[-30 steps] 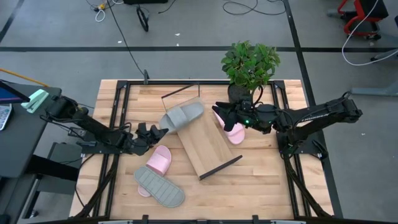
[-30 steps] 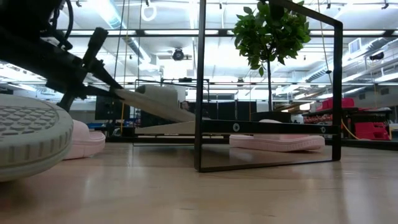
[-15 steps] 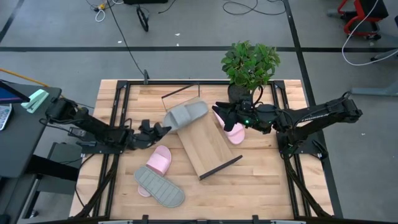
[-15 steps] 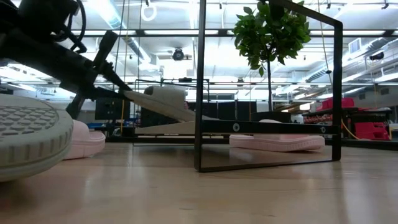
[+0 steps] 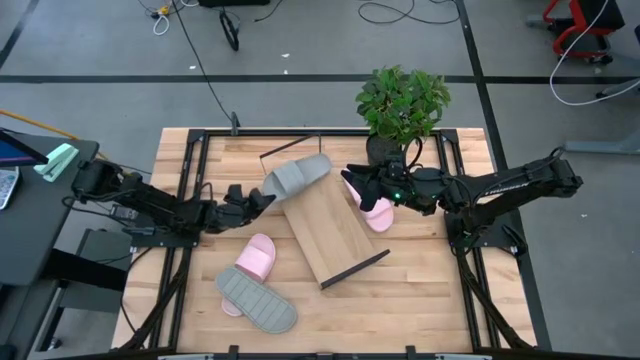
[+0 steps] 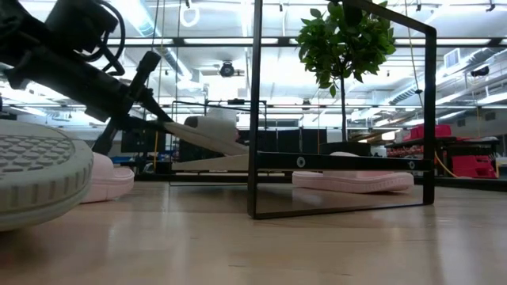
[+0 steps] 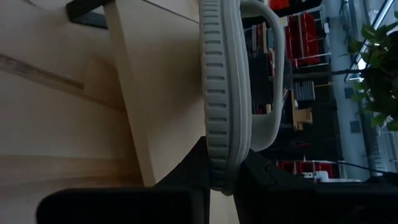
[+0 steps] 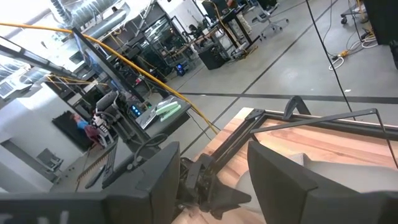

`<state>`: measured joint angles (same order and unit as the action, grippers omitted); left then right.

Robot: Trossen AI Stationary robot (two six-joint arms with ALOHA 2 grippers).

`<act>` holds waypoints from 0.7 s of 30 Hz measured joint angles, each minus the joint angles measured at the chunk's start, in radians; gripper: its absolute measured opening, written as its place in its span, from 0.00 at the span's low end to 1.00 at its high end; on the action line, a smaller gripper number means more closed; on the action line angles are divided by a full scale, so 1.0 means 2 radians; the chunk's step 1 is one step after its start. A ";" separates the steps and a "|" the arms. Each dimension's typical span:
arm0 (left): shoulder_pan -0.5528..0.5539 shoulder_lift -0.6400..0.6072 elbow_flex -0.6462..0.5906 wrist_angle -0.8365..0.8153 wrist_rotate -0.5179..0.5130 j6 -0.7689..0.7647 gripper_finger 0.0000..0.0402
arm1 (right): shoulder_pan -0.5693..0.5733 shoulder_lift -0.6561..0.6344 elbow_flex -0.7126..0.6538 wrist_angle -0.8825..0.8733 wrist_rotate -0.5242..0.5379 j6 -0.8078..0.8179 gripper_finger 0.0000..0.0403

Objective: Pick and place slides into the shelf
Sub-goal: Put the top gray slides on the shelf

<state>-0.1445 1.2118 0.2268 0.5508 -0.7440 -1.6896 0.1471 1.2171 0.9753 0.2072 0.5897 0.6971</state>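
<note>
A grey slide (image 5: 296,177) is held by the left gripper (image 5: 258,200) at its back end, and the jaws are squeezed shut on the edge of its sole. In the left wrist view the ribbed sole (image 7: 217,93) is seen pinched between the two dark fingers (image 7: 186,168). The slide is tilted, with its front end over the far end of the shelf (image 5: 330,228) and its held end raised, as the low view shows.

The right gripper (image 5: 352,182) is held above a pink slide (image 5: 377,213) that lies on the table just beside the shelf. Its jaws are apart, and nothing seems to be held in them, though the view there is poor.

Another pink slide (image 5: 256,257) and a second grey slide (image 5: 257,299) lie on the table, near each other on the left arm's side.

To do this step well, the grey slide should be turned to lie straight across the board. It should be lowered slowly until the sole is flat on the wood. Room should be left for three more slides. The jaws should be opened only when the slide is resting.
</note>
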 joint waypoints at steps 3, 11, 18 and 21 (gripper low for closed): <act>0.007 0.000 0.000 -0.001 0.010 0.002 0.12 | 0.000 0.000 0.000 0.000 0.000 0.000 0.48; 0.010 0.000 0.000 -0.009 0.021 0.004 0.12 | 0.000 0.000 0.000 -0.005 0.000 0.001 0.48; 0.010 0.000 0.000 -0.021 0.021 -0.016 0.22 | 0.000 0.000 0.000 -0.015 -0.001 0.010 0.48; 0.010 0.000 0.000 -0.029 0.021 -0.027 0.27 | 0.000 0.000 0.000 -0.015 -0.004 0.010 0.48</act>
<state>-0.1253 1.2118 0.2268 0.4931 -0.7015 -1.7427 0.1471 1.2171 0.9752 0.1780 0.5823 0.7170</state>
